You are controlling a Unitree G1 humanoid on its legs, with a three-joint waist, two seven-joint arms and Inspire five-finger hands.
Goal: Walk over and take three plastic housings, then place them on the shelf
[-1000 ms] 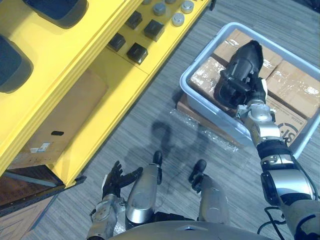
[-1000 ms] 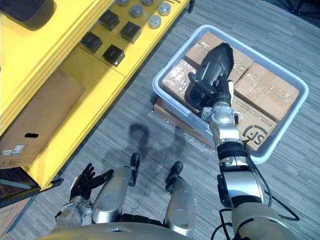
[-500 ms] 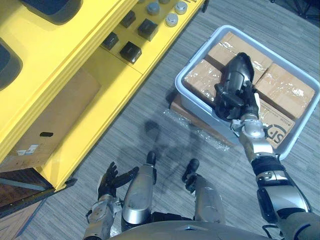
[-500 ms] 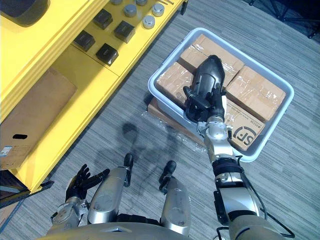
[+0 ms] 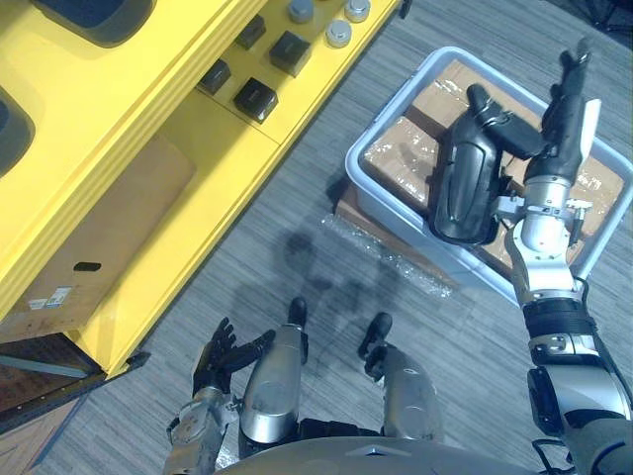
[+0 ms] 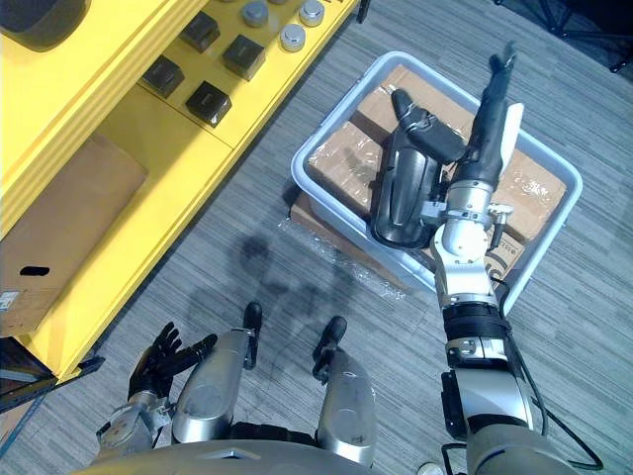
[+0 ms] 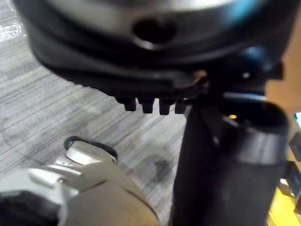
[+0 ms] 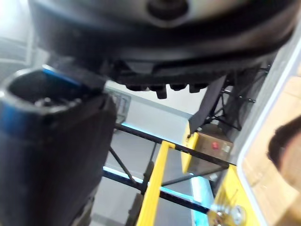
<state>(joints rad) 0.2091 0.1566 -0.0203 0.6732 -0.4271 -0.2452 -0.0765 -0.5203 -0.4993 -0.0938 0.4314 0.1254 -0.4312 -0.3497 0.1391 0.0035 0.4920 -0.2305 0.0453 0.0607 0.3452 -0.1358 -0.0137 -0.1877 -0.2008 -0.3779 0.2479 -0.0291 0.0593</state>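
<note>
Over grey bin (image 5: 389, 106), R hand (image 5: 554, 148) spread beside glossy blk oblong housing (image 5: 465, 183); L hand (image 5: 223, 356) spread.

I see one plastic housing (image 5: 463, 188): a glossy black, elongated shell with a rounded lower end. It stands nearly upright against the palm side of the right hand (image 5: 547, 170), whose fingers (image 5: 566, 89) point straight up beside it, and it rests on the boxes in the near part of the grey bin (image 5: 368, 188). Two similar dark rounded shells (image 5: 94, 12) (image 5: 12, 129) lie on the upper tiers of the yellow shelf (image 5: 129, 119), well apart from it.
</note>
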